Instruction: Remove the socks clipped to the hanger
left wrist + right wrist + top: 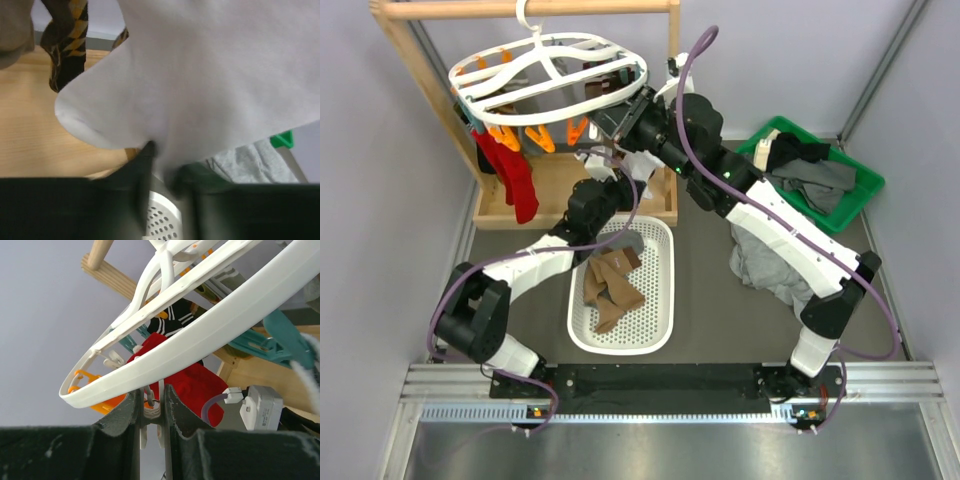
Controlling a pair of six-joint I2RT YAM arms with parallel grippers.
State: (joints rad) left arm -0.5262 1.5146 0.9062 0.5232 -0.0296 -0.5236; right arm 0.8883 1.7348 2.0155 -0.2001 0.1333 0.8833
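My left gripper (162, 167) is pinching a pale sock (210, 75); right gripper (151, 397) looks clamped on a white clip (150, 413) under the hanger (215, 332) rim.

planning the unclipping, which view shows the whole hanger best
Top external: the whole hanger hangs from the wooden rail. Right wrist shows only a close stretch of its rim; left wrist shows none of it.

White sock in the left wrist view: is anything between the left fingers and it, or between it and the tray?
Nothing visible. The left fingers are pinched on the white sock, and the perforated tray shows right below them with no obstacle between.
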